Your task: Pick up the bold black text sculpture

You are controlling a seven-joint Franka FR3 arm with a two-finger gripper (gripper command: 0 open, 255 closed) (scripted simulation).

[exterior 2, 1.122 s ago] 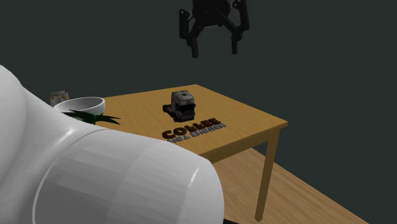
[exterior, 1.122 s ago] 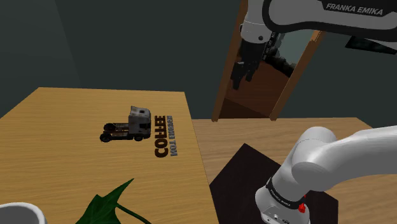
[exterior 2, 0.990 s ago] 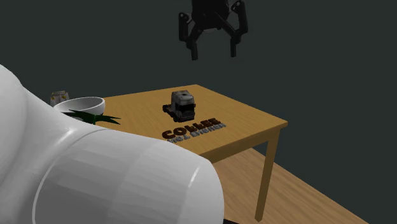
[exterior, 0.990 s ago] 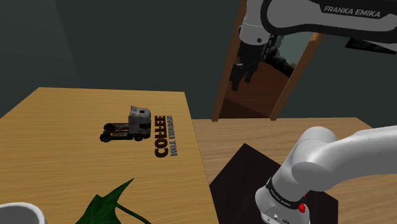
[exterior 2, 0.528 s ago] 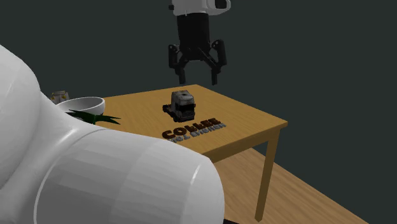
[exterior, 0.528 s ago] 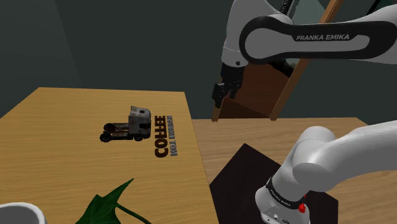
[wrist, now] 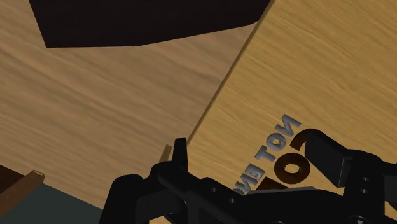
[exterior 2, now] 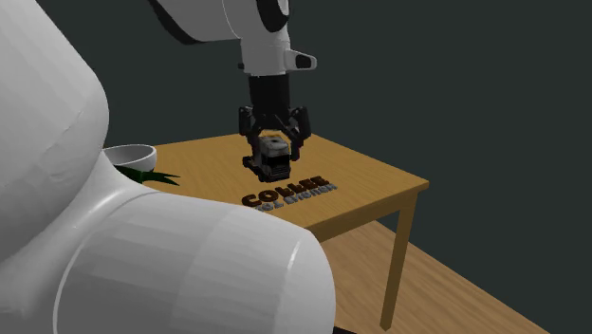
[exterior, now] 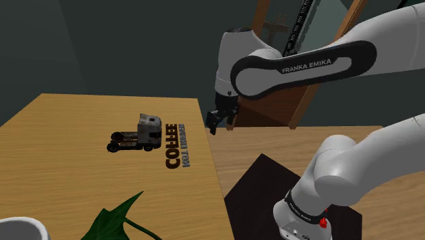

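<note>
The text sculpture (exterior: pixel 175 145) lies flat on the wooden table (exterior: pixel 61 129), close to the edge on the shoulder view's right. It is a row of bold dark letters reading COFFEE with a smaller grey line beside it (exterior 2: pixel 285 193). My black gripper (exterior: pixel 219 123) hangs low over that table edge, just past the sculpture's far end. It is open in the second exterior view (exterior 2: pixel 273 140), with nothing between the fingers. In the wrist view, letters of the sculpture (wrist: pixel 280 149) show between the spread fingers (wrist: pixel 180 154).
A small grey and black toy truck (exterior: pixel 136 134) stands right beside the sculpture. A white bowl (exterior 2: pixel 128 154) and green leaves (exterior: pixel 116 218) sit at the table's near end. A dark mat (exterior: pixel 259 184) lies on the wooden floor, and a wooden frame (exterior: pixel 272 102) stands behind.
The arm has swung down and towards the shoulder view's left, from high above the floor to just over the table's edge beside the sculpture. The fingers stayed apart.
</note>
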